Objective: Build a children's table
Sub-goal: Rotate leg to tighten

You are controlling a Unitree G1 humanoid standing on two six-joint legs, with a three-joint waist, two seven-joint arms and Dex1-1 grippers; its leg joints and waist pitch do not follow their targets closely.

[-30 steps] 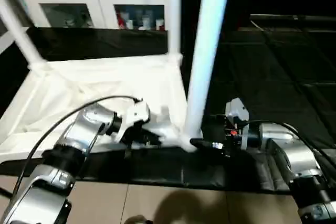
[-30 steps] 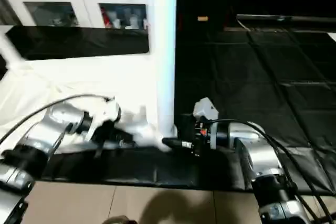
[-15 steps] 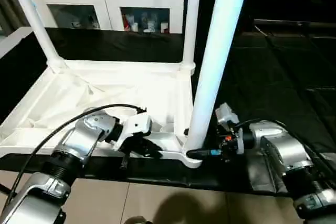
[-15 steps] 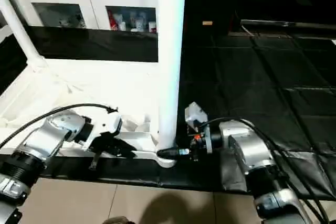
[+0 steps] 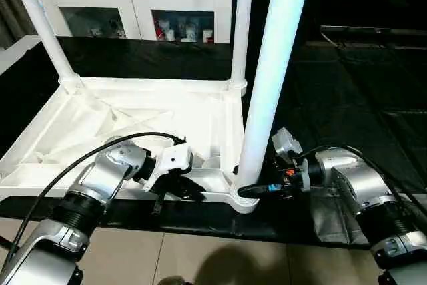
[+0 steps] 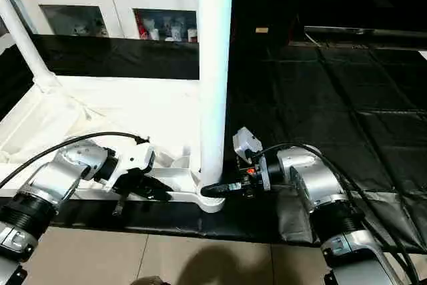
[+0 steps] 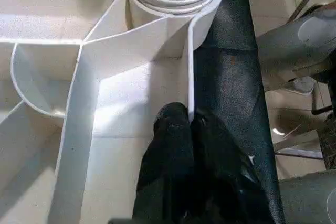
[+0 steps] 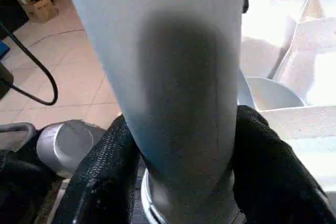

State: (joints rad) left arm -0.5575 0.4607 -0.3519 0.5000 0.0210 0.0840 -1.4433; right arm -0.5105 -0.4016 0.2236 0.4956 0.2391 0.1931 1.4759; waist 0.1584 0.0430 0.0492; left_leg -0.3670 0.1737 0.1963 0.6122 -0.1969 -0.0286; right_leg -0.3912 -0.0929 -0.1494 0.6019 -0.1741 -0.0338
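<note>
Head views: upside-down tabletop on black mat, near-corner leg upright in socket, w/ right gripper at its base; L wrist view: left gripper pinched on tabletop's rim; R wrist view: fingers hugging both sides of leg.

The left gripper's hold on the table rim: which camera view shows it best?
The left wrist view: the left gripper has its fingers pinched on the thin rim wall of the table top. Both eye views show it from above, with the fingers dark and partly hidden.
</note>
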